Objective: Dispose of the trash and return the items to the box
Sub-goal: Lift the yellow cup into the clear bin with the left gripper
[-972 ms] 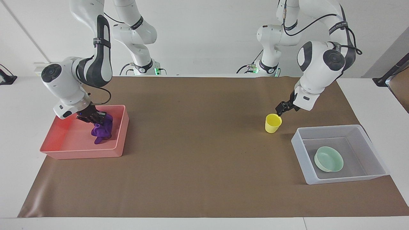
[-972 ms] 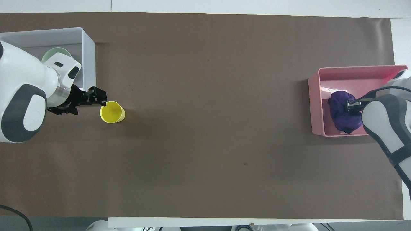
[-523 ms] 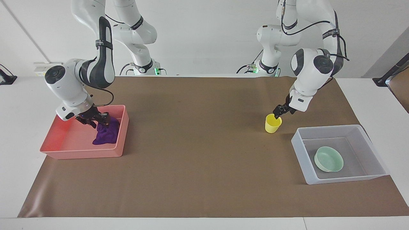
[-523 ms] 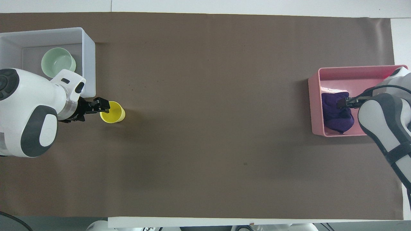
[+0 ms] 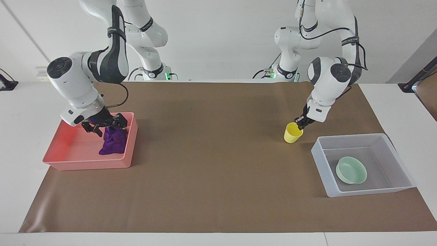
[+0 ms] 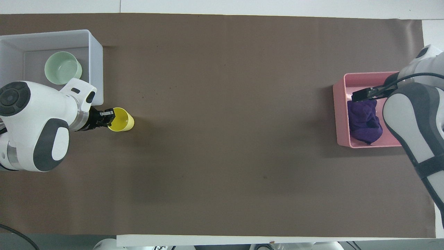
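Note:
The purple rag lies in the pink tray, toward the end nearer the table's middle; it also shows in the overhead view. My right gripper is open just above the rag and holds nothing. The yellow cup stands on the brown mat, beside the grey-white box and nearer to the robots than it. My left gripper is shut on the cup's rim, and the cup leans slightly. The mint-green bowl sits in the box.
A brown mat covers the table between the pink tray at the right arm's end and the box at the left arm's end. The right arm's forearm hangs over part of the pink tray in the overhead view.
My right gripper has opened, let the rag drop into the pink tray and risen a little. My left gripper has moved down onto the cup's rim and shut on it.

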